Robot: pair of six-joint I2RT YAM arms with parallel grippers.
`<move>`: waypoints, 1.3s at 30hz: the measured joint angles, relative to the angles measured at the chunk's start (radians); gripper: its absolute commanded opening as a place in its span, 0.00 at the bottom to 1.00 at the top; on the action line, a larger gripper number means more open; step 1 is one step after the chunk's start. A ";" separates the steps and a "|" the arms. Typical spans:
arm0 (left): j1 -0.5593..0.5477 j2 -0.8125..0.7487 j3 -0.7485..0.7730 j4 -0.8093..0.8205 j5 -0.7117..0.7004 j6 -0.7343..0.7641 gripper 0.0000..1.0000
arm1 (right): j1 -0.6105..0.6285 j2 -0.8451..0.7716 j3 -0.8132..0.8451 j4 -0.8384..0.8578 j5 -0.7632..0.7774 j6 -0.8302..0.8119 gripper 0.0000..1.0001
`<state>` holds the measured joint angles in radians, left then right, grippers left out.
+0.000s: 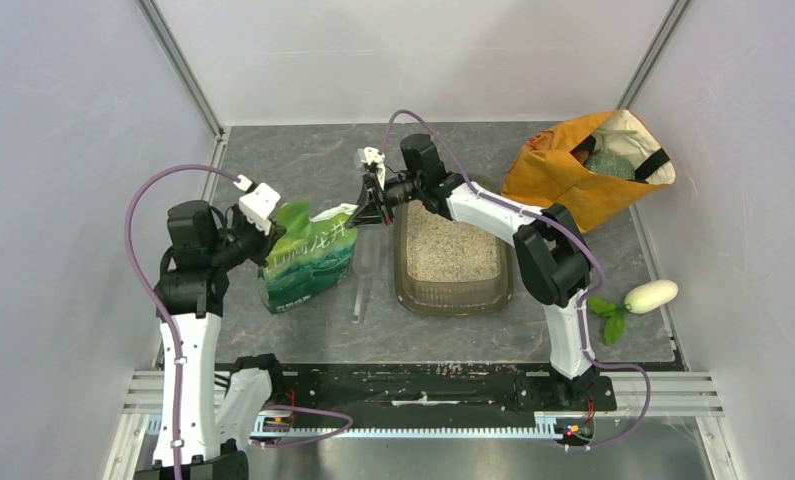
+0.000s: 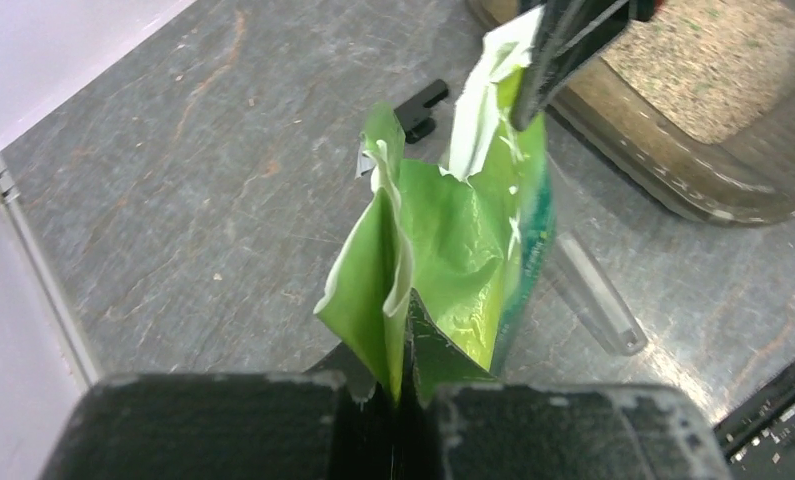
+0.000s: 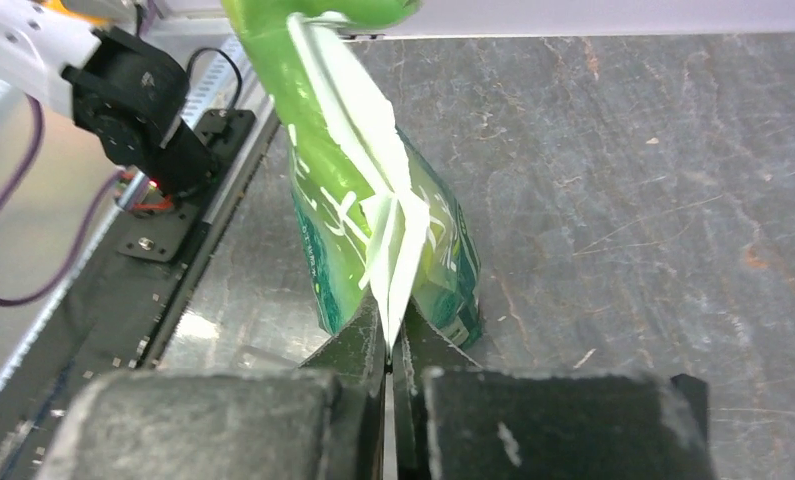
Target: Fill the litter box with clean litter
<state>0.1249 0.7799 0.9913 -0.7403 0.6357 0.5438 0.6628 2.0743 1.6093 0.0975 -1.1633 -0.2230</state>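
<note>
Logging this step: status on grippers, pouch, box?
Left gripper and right gripper both shut on top of green pouch. Litter box already holds litter; pouch stands left of it. Clear plastic piece lies between them.

We log the litter box (image 1: 453,298) at the middle of the table (image 1: 293,165), with the litter (image 1: 451,248) in it. The pouch (image 1: 308,262) stands just left of it, and a tube (image 1: 361,292) lies between them. The cloth bag (image 1: 563,178) sits behind the box, to the right.
</note>
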 measured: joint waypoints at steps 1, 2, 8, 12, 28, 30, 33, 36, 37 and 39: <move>0.000 0.000 0.000 0.007 -0.016 -0.012 0.02 | -0.003 0.000 0.000 0.003 -0.002 0.008 0.00; 0.000 0.000 0.000 0.017 -0.042 -0.027 0.02 | -0.004 0.000 0.000 0.007 -0.005 0.031 0.00; 0.005 0.015 0.000 0.047 -0.139 -0.108 0.74 | 0.002 0.000 -0.025 0.041 -0.006 0.160 0.00; 0.013 0.058 0.026 0.036 -0.156 -0.168 0.84 | 0.007 0.000 -0.027 0.066 0.000 0.240 0.00; 0.018 0.127 0.535 -0.552 0.113 0.362 0.85 | 0.009 0.000 -0.008 -0.004 0.024 0.391 0.00; 0.018 0.135 0.485 -0.598 0.111 0.457 0.85 | 0.009 0.000 -0.006 -0.010 0.023 0.401 0.00; 0.018 0.169 0.380 -0.606 0.100 0.555 0.86 | 0.010 0.000 -0.001 -0.024 0.020 0.412 0.00; 0.016 0.230 0.326 -0.579 0.094 0.607 0.86 | 0.010 0.000 0.005 -0.041 0.016 0.417 0.01; 0.012 0.257 0.312 -0.562 0.087 0.622 0.86 | 0.010 0.000 0.007 -0.048 0.014 0.418 0.01; 0.006 0.290 0.295 -0.543 0.074 0.647 0.85 | 0.010 0.000 0.013 -0.060 0.012 0.420 0.01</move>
<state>0.1307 1.0702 1.2861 -1.2835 0.7097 1.1908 0.6724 2.0743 1.6218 0.0376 -1.1515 0.1970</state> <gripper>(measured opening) 0.856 0.012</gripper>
